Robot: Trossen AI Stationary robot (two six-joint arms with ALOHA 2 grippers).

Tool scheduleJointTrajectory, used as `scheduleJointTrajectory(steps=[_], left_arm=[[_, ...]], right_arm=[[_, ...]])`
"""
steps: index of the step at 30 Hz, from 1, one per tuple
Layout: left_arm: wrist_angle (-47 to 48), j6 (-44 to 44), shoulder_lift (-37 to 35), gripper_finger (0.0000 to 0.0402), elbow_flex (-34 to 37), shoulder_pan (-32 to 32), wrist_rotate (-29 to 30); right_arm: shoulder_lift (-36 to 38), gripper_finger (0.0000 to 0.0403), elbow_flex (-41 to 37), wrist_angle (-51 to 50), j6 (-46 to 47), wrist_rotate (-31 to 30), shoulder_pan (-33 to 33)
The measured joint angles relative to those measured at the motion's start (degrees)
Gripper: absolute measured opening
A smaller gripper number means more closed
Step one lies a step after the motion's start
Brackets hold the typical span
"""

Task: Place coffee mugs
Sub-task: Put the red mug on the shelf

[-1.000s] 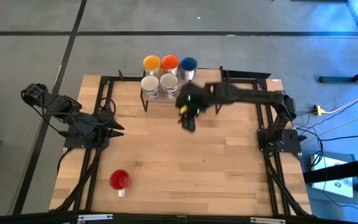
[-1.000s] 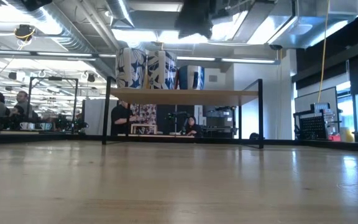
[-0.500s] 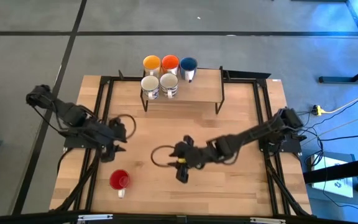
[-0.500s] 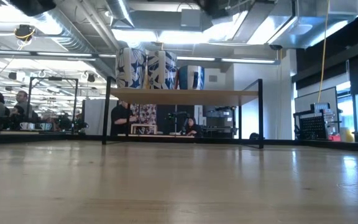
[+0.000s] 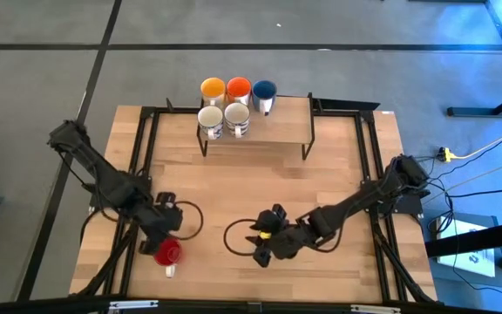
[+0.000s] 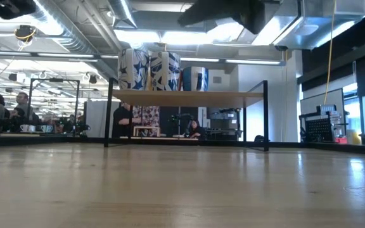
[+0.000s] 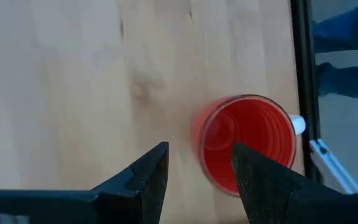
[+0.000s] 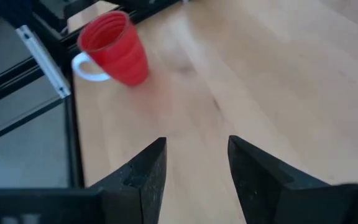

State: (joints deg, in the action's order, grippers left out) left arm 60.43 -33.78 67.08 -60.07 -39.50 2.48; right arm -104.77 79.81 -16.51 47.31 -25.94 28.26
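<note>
Left tool (image 5: 166,228) now over red mug (image 5: 168,253)

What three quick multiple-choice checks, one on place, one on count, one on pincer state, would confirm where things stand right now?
1. Where does the red mug stand?
A. on the raised shelf
B. on the table, near the front left corner
C. in the right pincer

2. How many mugs stand on the raised shelf?
A. three
B. five
C. six

3. How is the left pincer?
A. open, just beside the red mug
B. shut on the red mug
C. open over the shelf

Answers: 1 B, the high view shows it alone on the table. 2 B, five stand there in two rows. 3 A, the left wrist view shows spread fingers with the mug just beyond them.
</note>
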Motion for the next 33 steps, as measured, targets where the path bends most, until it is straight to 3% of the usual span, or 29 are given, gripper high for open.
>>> scheduleJointTrajectory(steps=[9,20,28,33], left_arm=[[-0.5,-7.7,10.6,0.0169,0.0,-3.0,-0.9],[-0.2,-9.2,16.7,0.0158,0.0,-5.2,2.2],[-2.4,-6.7,22.5,0.0098,0.0,-4.5,-1.7],[-2.7,-6.8,23.4,0.0026,0.0,-2.5,-2.4]], right_arm=[[0.0,0.0161,-1.3,0.2,0.0,-2.0,-1.4],[0.0,0.0161,-1.3,0.1,0.0,-0.6,-1.2],[0.0,0.0161,-1.3,-2.4,-2.5,-0.4,-1.2],[0.0,0.0161,-1.3,-4.7,-7.7,0.5,-1.2]])
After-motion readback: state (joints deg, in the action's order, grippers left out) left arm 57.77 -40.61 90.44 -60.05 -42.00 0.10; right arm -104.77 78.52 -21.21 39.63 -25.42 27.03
